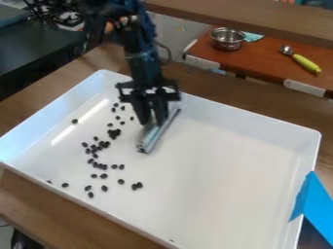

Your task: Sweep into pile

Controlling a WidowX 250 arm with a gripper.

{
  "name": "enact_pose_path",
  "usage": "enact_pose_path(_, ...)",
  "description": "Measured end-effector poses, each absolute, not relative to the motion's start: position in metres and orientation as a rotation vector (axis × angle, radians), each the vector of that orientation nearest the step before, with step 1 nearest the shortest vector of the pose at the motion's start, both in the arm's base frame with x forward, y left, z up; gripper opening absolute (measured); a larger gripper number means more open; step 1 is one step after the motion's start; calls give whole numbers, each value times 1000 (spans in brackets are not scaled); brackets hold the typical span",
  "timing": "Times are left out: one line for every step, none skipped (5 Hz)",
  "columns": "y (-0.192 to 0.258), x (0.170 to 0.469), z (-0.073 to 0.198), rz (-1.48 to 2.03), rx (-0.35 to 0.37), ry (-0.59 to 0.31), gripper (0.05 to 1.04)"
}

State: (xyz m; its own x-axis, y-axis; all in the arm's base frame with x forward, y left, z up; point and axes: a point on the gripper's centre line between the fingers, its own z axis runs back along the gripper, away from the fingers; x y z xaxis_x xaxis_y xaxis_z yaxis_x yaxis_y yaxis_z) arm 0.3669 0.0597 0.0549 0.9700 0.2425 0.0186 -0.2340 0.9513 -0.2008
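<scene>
The gripper (153, 119) hangs over the upper left part of a white tray (228, 146), its tips low and shut on a grey bar-shaped sweeper (155, 134). That sweeper lies slanted, its near end close to the tray floor. To its left, small black beans (101, 145) are scattered in a loose band running down the tray's left half. Several of them spread apart near the lower left, and a single bean (75, 121) sits off by the left wall.
A blue piece (314, 206) stands at the tray's right wall. Behind the tray, a metal bowl (227, 40) and a spoon with a green handle (305, 62) rest on an orange-brown surface. Dark cables (55, 14) lie at the upper left.
</scene>
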Motion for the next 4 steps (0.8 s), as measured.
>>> enact_pose_path(94, 363, 56, 242, -174, -53, 336)
enact_pose_path(140, 351, 64, 269, -157, -66, 336)
enact_pose_path(144, 347, 69, 242, -195, -55, 336)
enact_pose_path(122, 343, 85, 235, -267, -48, 336)
